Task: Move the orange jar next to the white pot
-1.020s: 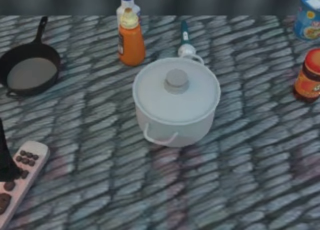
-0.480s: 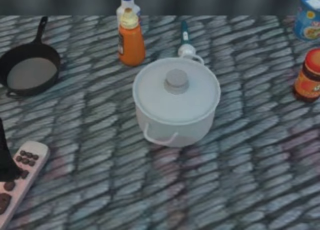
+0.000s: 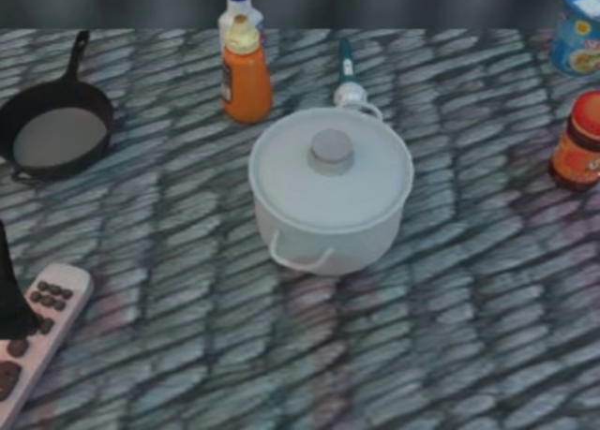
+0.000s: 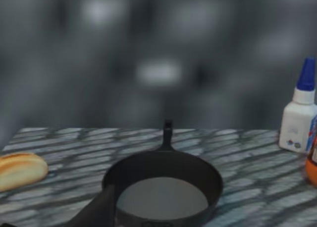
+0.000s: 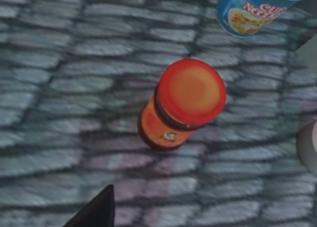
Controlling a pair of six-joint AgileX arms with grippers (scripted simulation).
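Observation:
The orange jar [image 3: 579,140], red-lidded with a dark label band, stands upright at the table's right edge. It is far from the white pot [image 3: 330,188], which sits lidded at the middle with a grey knob and loop handles. The right wrist view looks down on the orange jar [image 5: 184,102] from above. One dark finger [image 5: 97,212] of my right gripper shows there, apart from the jar and with nothing against it. The right arm is outside the top view. My left arm [image 3: 7,294] is parked at the left edge, and its finger [image 4: 96,209] shows in front of the pan.
A black frying pan [image 3: 58,130] lies at the back left and an orange squeeze bottle [image 3: 246,74] and a white bottle [image 3: 240,4] at the back. A teal-handled brush [image 3: 349,79] lies behind the pot. A blue can [image 3: 577,32] stands behind the jar. A white remote [image 3: 33,341] lies front left.

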